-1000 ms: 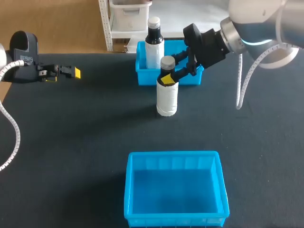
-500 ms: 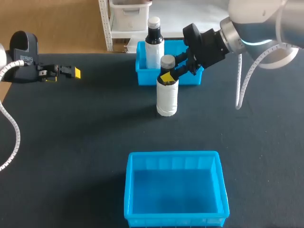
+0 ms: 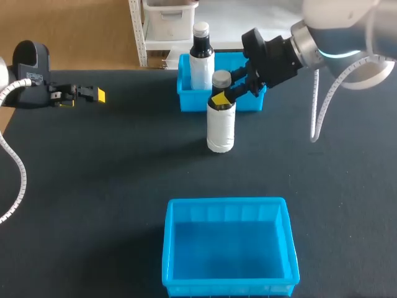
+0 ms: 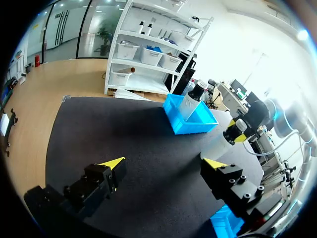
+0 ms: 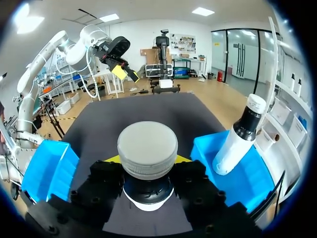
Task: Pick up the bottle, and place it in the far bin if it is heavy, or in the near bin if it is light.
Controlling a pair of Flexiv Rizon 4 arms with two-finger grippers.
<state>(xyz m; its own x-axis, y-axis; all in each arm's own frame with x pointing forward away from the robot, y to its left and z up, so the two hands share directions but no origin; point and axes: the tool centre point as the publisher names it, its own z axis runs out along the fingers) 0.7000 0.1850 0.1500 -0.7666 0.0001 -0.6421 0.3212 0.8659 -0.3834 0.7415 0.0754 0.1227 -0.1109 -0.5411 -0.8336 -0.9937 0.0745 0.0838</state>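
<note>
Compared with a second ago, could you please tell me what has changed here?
The right hand has closed on the neck of the bottle, and the bottle has shifted slightly to the right with it. I cannot tell whether it is lifted yet. The left hand, the second bottle in the far bin and the near bin stayed as they were.

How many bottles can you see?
2. One bottle is just before the far bin, its neck in the right gripper; the other bottle stands in that bin.
</note>
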